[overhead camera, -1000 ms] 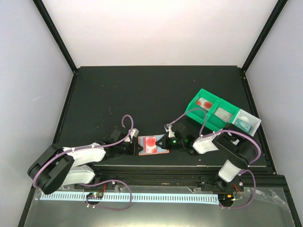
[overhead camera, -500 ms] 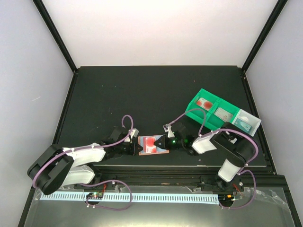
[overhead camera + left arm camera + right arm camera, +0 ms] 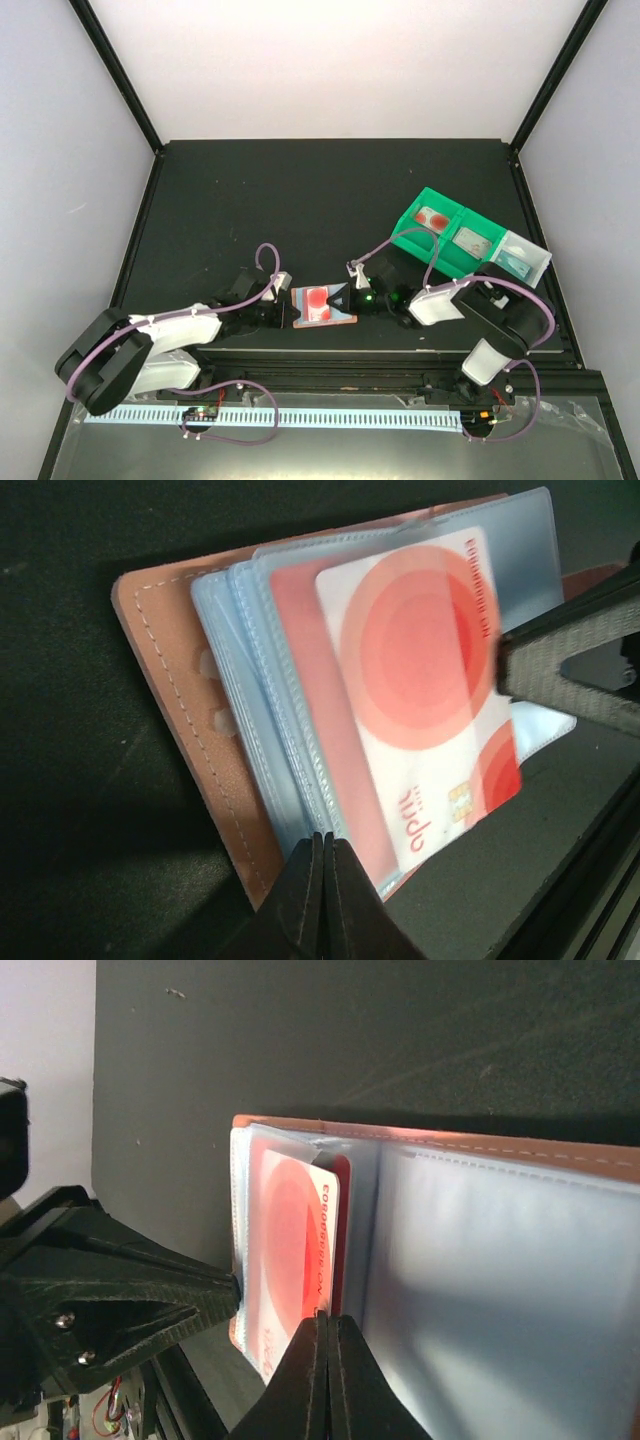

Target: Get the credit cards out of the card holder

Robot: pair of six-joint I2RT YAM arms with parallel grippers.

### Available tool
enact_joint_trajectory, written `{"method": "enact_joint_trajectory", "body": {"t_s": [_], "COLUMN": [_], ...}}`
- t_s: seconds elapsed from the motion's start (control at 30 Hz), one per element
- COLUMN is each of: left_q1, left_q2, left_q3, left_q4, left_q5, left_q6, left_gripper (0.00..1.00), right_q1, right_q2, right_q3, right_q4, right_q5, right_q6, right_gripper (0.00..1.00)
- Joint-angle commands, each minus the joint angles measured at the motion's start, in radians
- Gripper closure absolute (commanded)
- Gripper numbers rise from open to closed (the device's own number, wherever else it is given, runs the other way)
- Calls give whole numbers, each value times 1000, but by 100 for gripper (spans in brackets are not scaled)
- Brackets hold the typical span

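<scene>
Seen from above, an open card holder [image 3: 335, 318] lies flat on a black counter [image 3: 300, 200], close to its near edge, with one robot arm on each side. Its terracotta cover faces down and its pale blue plastic sleeves [image 3: 222, 630] face up.

A white card [image 3: 420, 680] printed with red circles sits on the top sleeve, skewed and partly out of it. A red card [image 3: 300, 650] shows in the sleeve behind it.

The left gripper [image 3: 322, 855] is pressed together, its tips at the near edge of the sleeves. The right gripper [image 3: 327, 1332] is also pressed together, its tips at the white card's edge. Whether either one actually pinches anything cannot be told.

Two green bins [image 3: 418, 244] and a clear bin [image 3: 528, 266] stand well apart to the right.

The cards look light, thin, stiff and smooth, so they will probably slide easily and slip from a weak pinch. The best hold is likely the exposed edge, pulled along the sleeve's opening. The holder seems light and floppy and will probably drag along unless it is pinned at its cover or spine.
</scene>
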Motion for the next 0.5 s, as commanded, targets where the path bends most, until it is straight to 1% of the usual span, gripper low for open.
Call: {"method": "enact_joint_trajectory", "body": {"t_s": [0.0,0.2,0.33,0.37,0.47], "left_q1": [1,1,2,1,1], "left_q2": [-26,-40,-57,-63,-87], "left_q3": [-14,-12,-5,-1,17], "left_q4": [-26,-36,-55,-60,-82], "left_q5": [-29,-35,-38,-38,-36], "left_q6": [-8,-5,-2,-2,0], "left_gripper": [97,96,95,95,86], "right_q1": [-12,-29,-43,-45,-46], "right_q2": [-71,-125,-198,-218,-287], "right_q3": [-15,-47,-58,-57,-53], "right_q4": [-59,-91,-139,-159,-223], "right_q5": [72,96,125,136,169], "right_q6": [-39,-56,-71,-78,-92], "right_gripper": [99,99,99,99,99]}}
